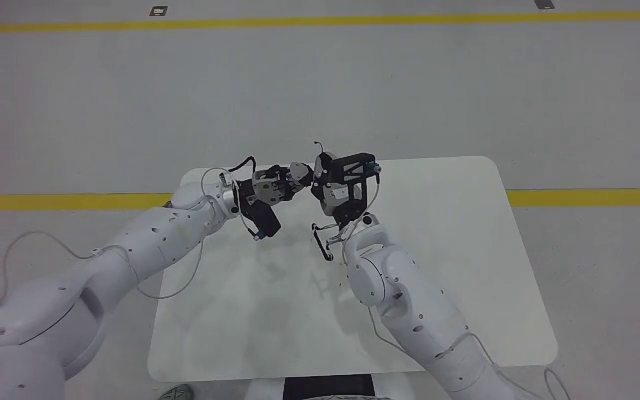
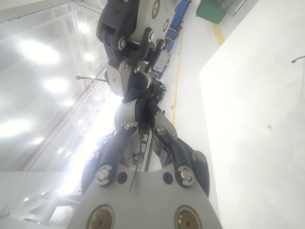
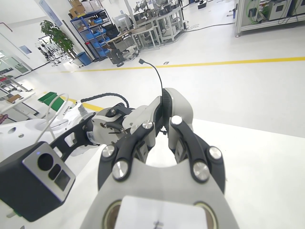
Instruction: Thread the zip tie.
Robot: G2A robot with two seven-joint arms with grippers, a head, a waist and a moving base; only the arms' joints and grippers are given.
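Both arms meet tip to tip above the white tabletop [image 1: 450, 260], a little left of centre in the top view and over the tabletop's far left part. The left gripper [image 1: 293, 176] comes in from the lower left of that frame and the right gripper [image 1: 322, 182] from the bottom edge. Their fingertips are touching or very nearly so, and both are held up off the surface.

The zip tie [image 3: 158, 77] is a thin black strip held in the air between them. In the right wrist view the right gripper [image 3: 164, 101] has its fingers [image 3: 183, 103] pressed together on the strip. The free length rises out of the pinch, bends over in a curve and ends in the small square head, which hangs clear of both grippers.

In the left wrist view the left gripper [image 2: 143, 103] has its fingers [image 2: 122, 114] closed on the strip too. The narrow tail runs out between them and back across the gripper's pale palm plate. Beyond it, the head end pokes out sideways past the right gripper, well apart from the tail. Where the two sets of fingertips meet, black pads and strip bunch together, and I can't make out the detail there.

A yellow floor line [image 1: 80, 200] runs across the frame on both sides of the tabletop.
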